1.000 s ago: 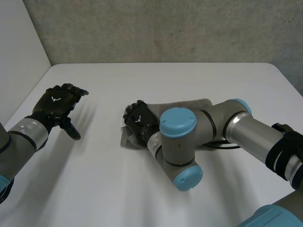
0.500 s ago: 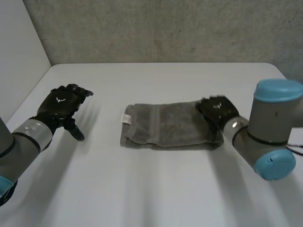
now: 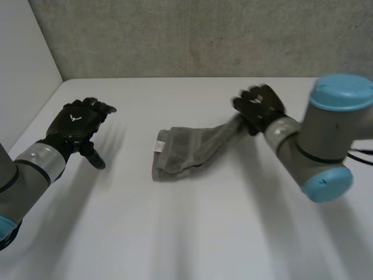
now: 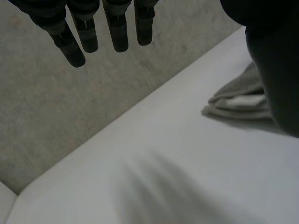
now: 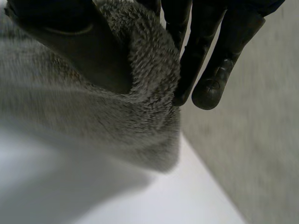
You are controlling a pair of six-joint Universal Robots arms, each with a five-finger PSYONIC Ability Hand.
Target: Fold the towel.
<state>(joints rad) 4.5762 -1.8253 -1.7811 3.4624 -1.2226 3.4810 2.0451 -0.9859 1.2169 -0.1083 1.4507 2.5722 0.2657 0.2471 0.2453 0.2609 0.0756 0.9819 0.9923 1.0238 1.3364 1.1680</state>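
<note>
A grey folded towel [image 3: 189, 150] with a small white label lies in the middle of the white table [image 3: 192, 233]. Its right end is lifted off the table, pinched by my right hand [image 3: 258, 107] between thumb and fingers. In the right wrist view the thumb [image 5: 79, 42] presses the fuzzy towel [image 5: 93, 121] edge against the fingers [image 5: 210, 88]. My left hand [image 3: 76, 125] hovers over the table's left side, apart from the towel, fingers straight. In the left wrist view its fingertips [image 4: 119, 39] point out over the table, and the towel [image 4: 240, 100] lies beyond its thumb.
A grey concrete wall [image 3: 204, 35] stands behind the table's far edge. A pale wall [image 3: 23, 64] runs along the table's left side. My right arm's elbow [image 3: 329, 146] hangs over the table's right side.
My right hand swept from the towel's left end to its right end, closed on that end and lifted it toward the back. The left hand drifted slightly upward.
</note>
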